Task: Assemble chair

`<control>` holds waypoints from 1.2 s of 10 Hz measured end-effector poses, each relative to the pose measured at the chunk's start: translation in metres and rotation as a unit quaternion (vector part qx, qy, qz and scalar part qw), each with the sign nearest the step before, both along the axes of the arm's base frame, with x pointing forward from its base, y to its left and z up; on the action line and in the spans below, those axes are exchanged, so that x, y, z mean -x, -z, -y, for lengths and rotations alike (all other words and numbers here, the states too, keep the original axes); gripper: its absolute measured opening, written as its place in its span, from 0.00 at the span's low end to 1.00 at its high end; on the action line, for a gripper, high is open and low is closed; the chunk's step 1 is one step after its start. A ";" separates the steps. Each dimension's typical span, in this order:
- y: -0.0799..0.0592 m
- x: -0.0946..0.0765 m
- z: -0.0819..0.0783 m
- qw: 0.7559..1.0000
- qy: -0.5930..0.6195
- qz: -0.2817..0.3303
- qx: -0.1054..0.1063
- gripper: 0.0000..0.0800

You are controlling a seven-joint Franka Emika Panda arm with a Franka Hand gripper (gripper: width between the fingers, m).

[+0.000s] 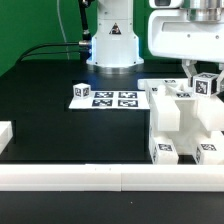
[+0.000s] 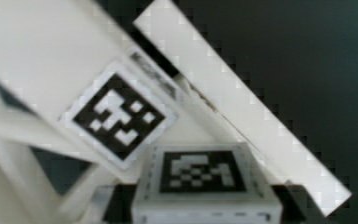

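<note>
On the black worktop (image 1: 60, 125) the chair (image 1: 185, 125) lies tipped over at the exterior view's right; the pincer (image 1: 196, 76) clamps a tagged cube (image 1: 207, 85) atop it.

My tool (image 1: 197, 72) hangs at the exterior view's right, its fingers down at a small tagged cube (image 1: 207, 85) on top of the white chair assembly (image 1: 180, 120). The cube is clamped. The assembly lies on the black bench (image 1: 60, 125), with tagged blocks at its foot. The marker board (image 1: 104, 97) lies flat toward the exterior view's left of it, apart. A long white border rail (image 1: 100, 177) runs along the near edge. My arm's base (image 1: 111, 45) stands behind.
</note>
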State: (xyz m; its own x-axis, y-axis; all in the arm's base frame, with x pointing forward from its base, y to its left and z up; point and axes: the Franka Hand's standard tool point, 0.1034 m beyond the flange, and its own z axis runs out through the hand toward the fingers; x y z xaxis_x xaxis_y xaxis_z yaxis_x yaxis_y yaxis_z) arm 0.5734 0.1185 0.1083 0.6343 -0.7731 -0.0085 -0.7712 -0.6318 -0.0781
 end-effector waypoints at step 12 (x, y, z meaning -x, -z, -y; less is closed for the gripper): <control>0.001 -0.001 0.000 0.926 0.375 -0.021 -0.041 0.33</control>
State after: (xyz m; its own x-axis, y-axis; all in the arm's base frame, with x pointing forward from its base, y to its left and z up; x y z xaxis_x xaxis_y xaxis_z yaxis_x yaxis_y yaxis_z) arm 0.5744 0.1186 0.1071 -0.0833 -0.9915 -0.0997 -0.9940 0.0899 -0.0626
